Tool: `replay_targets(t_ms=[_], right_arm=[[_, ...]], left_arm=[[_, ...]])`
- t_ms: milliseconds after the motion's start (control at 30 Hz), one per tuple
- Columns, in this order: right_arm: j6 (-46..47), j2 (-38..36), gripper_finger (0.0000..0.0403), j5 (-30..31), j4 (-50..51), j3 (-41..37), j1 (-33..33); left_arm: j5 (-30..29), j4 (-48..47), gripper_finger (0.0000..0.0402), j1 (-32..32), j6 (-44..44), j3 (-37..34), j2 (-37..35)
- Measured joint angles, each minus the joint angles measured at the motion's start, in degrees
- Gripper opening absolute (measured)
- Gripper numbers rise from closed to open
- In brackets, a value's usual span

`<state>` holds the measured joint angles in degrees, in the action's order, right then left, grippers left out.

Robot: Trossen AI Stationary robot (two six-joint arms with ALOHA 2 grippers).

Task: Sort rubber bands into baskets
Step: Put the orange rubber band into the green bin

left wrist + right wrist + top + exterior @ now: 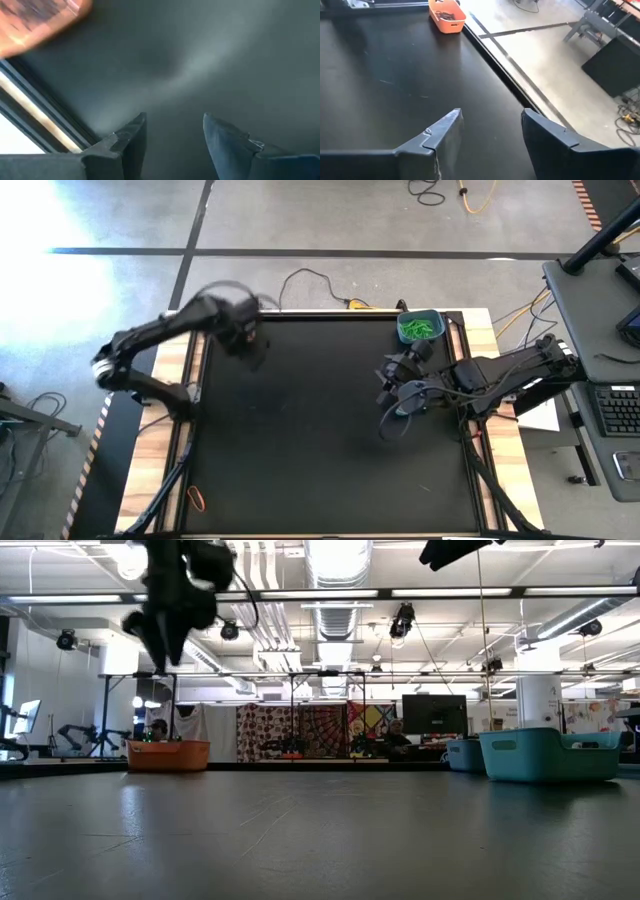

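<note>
The teal basket [420,327] stands at the table's far right and holds green rubber bands [422,330]. The orange basket [447,16] stands at the far left with a few bands in it. It shows blurred in the left wrist view [35,22]. The blue basket [462,753] shows beside the teal basket [550,755] in the low view. My left gripper [174,119] hangs open, pointing down over the black mat near the orange basket, with nothing between its fingers. My right gripper [491,114] is open and empty above the mat's right side [388,378].
One orange rubber band [197,498] lies on the black mat at the table's near left corner. The black mat [320,430] spreads wide between the arms. Cables run along the mat's left and right edges. A desk with a keyboard [617,410] stands right of the table.
</note>
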<state>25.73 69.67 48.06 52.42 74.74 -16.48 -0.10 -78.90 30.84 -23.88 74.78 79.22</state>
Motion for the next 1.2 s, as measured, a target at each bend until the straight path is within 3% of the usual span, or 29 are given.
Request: replay_targets(t_ms=[233, 400, 533, 667, 767, 867, 1200], right_arm=[[-1.7, 0.0, 0.0213, -2.4, 0.0, 0.0, 0.3], [-5.2, 0.2, 0.0215, -12.0, -0.2, 0.0, 0.3], [-2.6, 1.0, 0.0215, -13.8, -1.2, 0.0, 0.0], [0.7, 2.4, 0.0215, -11.5, -1.9, 0.0, 0.0], [1.2, 3.1, 0.0216, -10.1, -4.5, 0.0, 0.0], [1.3, 3.3, 0.0217, -10.1, -6.5, 0.0, 0.0], [6.2, 3.2, 0.0217, -7.9, -8.7, 0.8, 0.7]], left_arm=[[-1.5, 4.5, 0.0178, -29.0, -27.4, -11.5, -10.4], [9.7, 14.8, 0.0175, -48.8, -36.6, -19.6, -13.2], [10.9, 25.4, 0.0163, -59.9, -44.4, -26.0, -13.0], [11.1, 33.3, 0.0152, -66.3, -52.1, -30.4, -10.7], [14.4, 36.7, 0.0149, -70.4, -55.7, -31.0, -9.0], [17.1, 35.7, 0.0154, -73.5, -57.1, -30.9, -7.7], [19.1, 42.6, 0.0241, -76.6, -55.9, -35.1, -2.9]])
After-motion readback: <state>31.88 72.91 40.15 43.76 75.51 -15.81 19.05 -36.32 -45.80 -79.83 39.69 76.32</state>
